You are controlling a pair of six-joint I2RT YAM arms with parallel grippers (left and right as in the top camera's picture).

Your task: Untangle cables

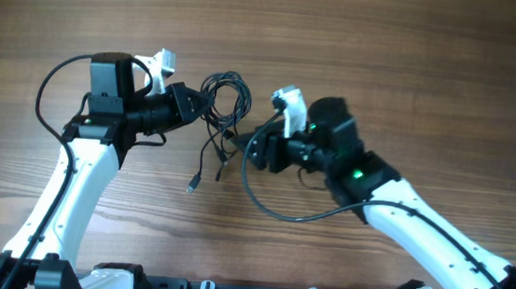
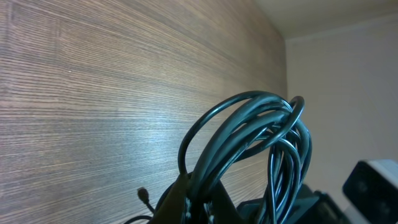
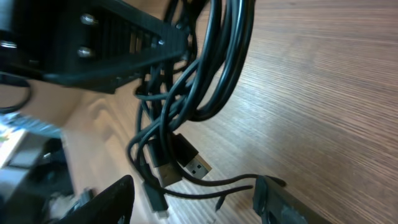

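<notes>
Black cables (image 1: 227,97) bunched between two arms over a wooden tabletop (image 1: 416,46)
The left claw (image 1: 194,109) is clamped on the looped part of the cables; in the left wrist view the loops arch up out of its closed tips. From that bundle, loose strands trail toward the robot's base, one ending in a small plug end (image 1: 191,187) well clear of the loops. The right claw (image 3: 193,190) sits just beside the bundle on its right side with its fingers apart, gripping nothing, and in the right wrist view a thin strand crosses the gap between them. A flat metal-tipped plug (image 3: 194,164) hangs just above that strand, under the tangle of loops. Whether the trailing ends touch the wood I cannot tell
</notes>
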